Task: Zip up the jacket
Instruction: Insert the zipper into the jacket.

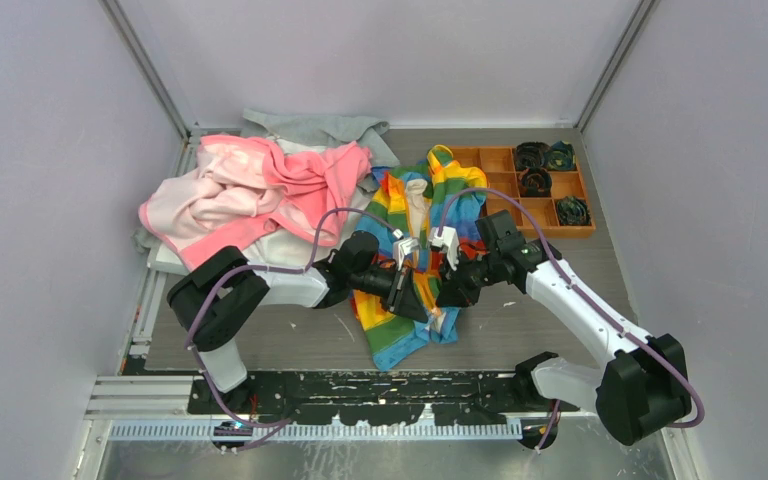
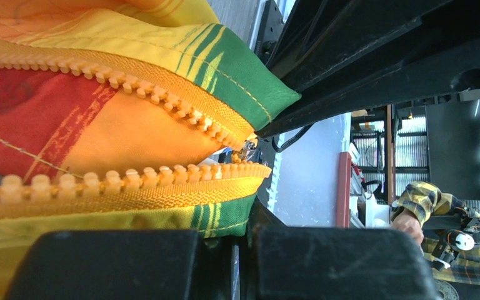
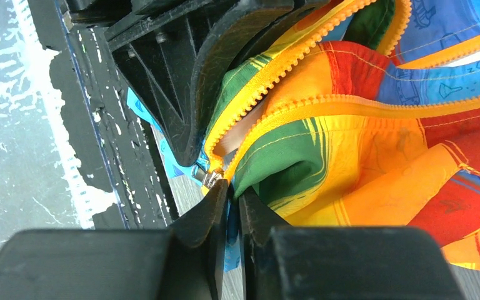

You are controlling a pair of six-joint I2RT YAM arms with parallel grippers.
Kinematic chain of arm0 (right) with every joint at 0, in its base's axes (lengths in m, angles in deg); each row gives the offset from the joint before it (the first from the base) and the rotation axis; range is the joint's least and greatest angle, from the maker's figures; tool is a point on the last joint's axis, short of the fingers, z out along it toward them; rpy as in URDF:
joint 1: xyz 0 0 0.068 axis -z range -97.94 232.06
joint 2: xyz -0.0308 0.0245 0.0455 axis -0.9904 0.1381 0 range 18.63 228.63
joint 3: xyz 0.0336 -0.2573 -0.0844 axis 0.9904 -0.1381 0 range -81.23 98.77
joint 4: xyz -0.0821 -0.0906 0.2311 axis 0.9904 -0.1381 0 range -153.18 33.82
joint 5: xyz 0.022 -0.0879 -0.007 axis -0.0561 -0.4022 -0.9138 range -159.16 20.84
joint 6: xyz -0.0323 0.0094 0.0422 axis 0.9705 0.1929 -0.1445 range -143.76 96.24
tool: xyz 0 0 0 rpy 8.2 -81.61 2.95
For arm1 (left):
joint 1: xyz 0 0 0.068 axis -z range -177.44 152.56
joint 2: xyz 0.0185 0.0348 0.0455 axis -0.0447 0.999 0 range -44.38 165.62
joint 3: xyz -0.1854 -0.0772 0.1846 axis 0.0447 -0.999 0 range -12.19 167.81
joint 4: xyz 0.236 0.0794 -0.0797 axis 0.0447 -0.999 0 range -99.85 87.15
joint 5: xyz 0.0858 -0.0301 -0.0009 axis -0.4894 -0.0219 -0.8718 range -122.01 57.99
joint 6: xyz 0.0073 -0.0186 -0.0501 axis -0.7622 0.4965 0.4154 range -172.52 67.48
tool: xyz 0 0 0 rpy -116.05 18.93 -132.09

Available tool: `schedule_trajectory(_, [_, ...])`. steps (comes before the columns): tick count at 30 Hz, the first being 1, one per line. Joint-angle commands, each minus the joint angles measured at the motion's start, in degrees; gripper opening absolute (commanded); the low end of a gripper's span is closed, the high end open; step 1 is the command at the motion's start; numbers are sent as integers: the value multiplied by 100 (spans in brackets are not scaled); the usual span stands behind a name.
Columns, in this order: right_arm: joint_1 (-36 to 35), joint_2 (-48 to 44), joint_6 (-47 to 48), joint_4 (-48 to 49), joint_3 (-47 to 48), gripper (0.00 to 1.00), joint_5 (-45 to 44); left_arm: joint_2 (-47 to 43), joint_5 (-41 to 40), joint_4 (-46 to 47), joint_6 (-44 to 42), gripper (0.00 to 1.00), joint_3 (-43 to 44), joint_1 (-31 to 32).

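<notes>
Near the middle of the tabletop (image 1: 520, 320) lies the jacket (image 1: 392, 200), striped in rainbow colours, its collar toward twelve o'clock and its hem toward six o'clock, just ahead of both arms. From nine o'clock the left end effector (image 2: 245, 250) reaches onto the lower front; its fingers are pressed together on the green corner of the hem, and the cloth runs down into the seam between them. From three o'clock the right end effector (image 3: 232, 200) meets it at the same spot. Its fingers stand almost together with only a thin slit between, and the small metal slider (image 3: 211, 178) sits right at their tips; whether they pinch it cannot be told. Above the slider the two rows of orange zipper teeth (image 2: 162, 100) spread apart, so the front is open over nearly its whole length. At ten o'clock a pink garment (image 1: 260, 185) is heaped, with a grey garment (image 1: 310, 128) behind it at eleven o'clock. At two o'clock an orange tray (image 1: 468, 158) holds dark round parts (image 1: 535, 155).
</notes>
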Motion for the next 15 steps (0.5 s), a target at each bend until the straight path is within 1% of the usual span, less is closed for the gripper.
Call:
schedule_trajectory(1, [25,-130,373,-11,130,19,206,-178,239,71,127,0,16,-3])
schedule_trajectory(5, [25,-137,376,-82,185,22,149,-185,244,-5,123,0,16,-3])
schedule_trajectory(9, [25,-201,396,-132,193,28,189,-167,244,-78,127,0,3,-3])
schedule_trajectory(12, [23,-173,456,-205,212,30,187,-165,245,-80,127,0,-17,-3])
schedule_trajectory(15, [23,-156,515,-283,247,35,94,-170,244,-89,144,0,-13,-3])
